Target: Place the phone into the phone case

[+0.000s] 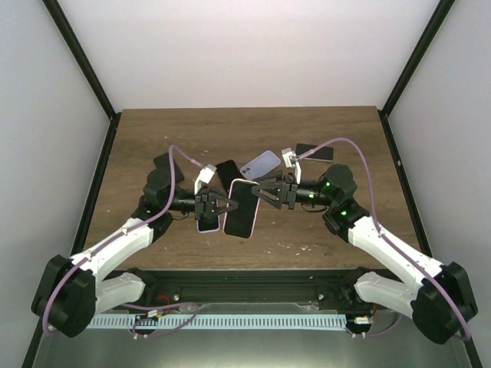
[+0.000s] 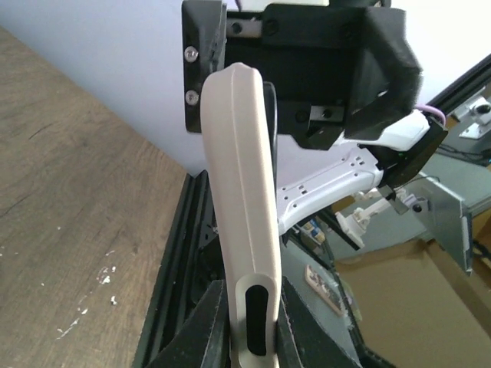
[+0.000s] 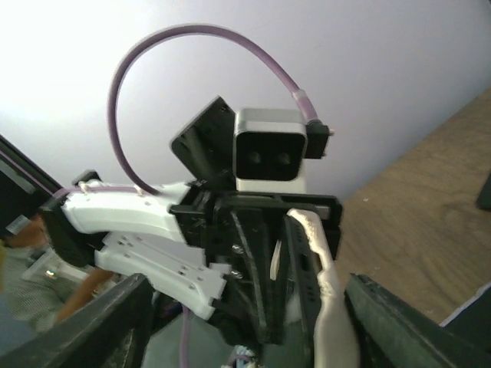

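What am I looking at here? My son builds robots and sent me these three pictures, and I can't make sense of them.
These are two robot arms bolted to the near edge of a wooden table, each ending in a two-finger gripper. The wide picture comes from a camera above and behind them. The other two come from small cameras on each wrist, so each mostly shows the opposite arm close up.

The left gripper is shut on a pale phone case, seen edge-on. From above, a pink-edged phone sits between the two grippers. The right gripper stands open beside it. Farther back lie a lilac case and two dark phones.
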